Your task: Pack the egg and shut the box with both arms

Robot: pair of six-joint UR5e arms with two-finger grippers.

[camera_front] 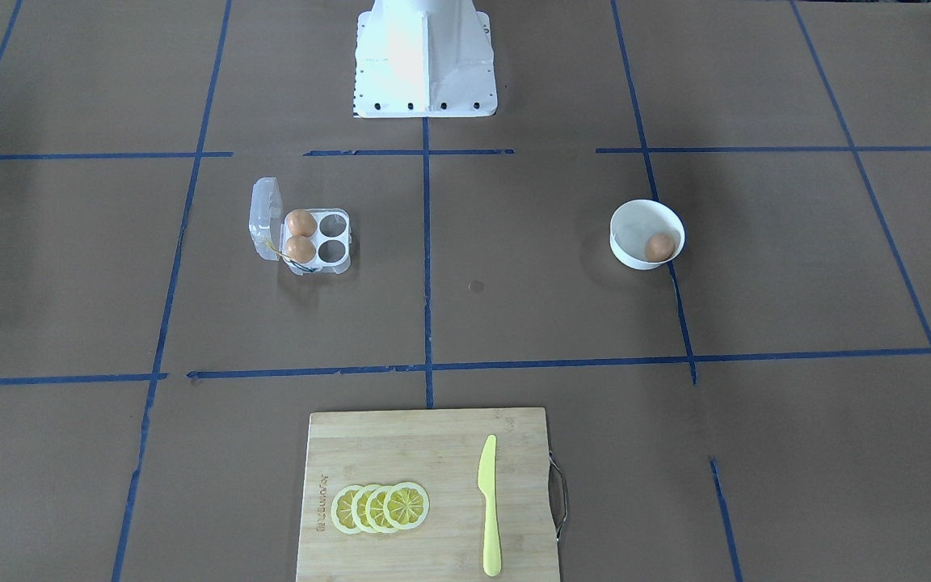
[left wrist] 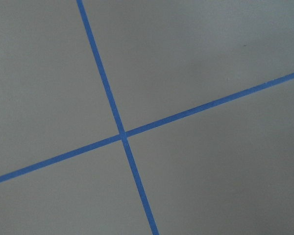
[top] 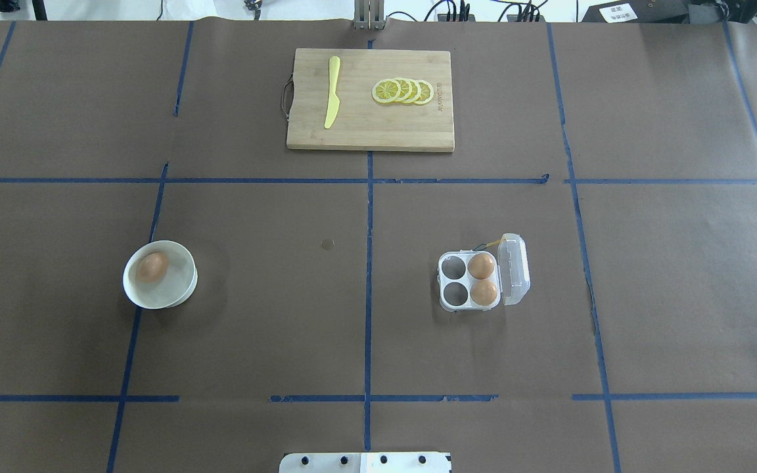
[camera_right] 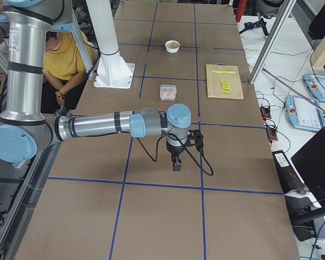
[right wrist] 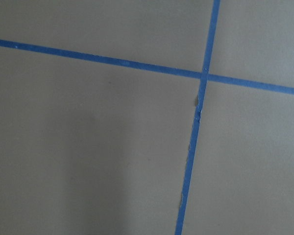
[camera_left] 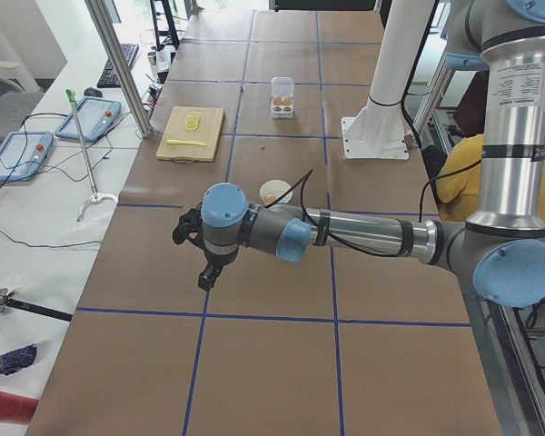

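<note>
The egg [camera_front: 659, 247] lies in a round white bowl [camera_front: 625, 255] on the robot's left side; it also shows in the overhead view [top: 152, 267]. The box [camera_front: 331, 239] stands open on the robot's right side, its clear lid [camera_front: 265, 218] tipped up. Two other brown eggs [camera_front: 301, 235] fill the two cells beside the lid. The other two cells are empty. My left gripper [camera_left: 204, 272] and right gripper [camera_right: 176, 162] show only in the side views, high over the table ends and far from bowl and box. Both are open.
A wooden cutting board [camera_front: 433, 453] with a yellow knife [camera_front: 488, 501] and lemon slices [camera_front: 381, 508] lies at the table's far edge. The white pedestal [camera_front: 425, 56] stands at the robot's side. Both wrist views show only brown paper and blue tape lines.
</note>
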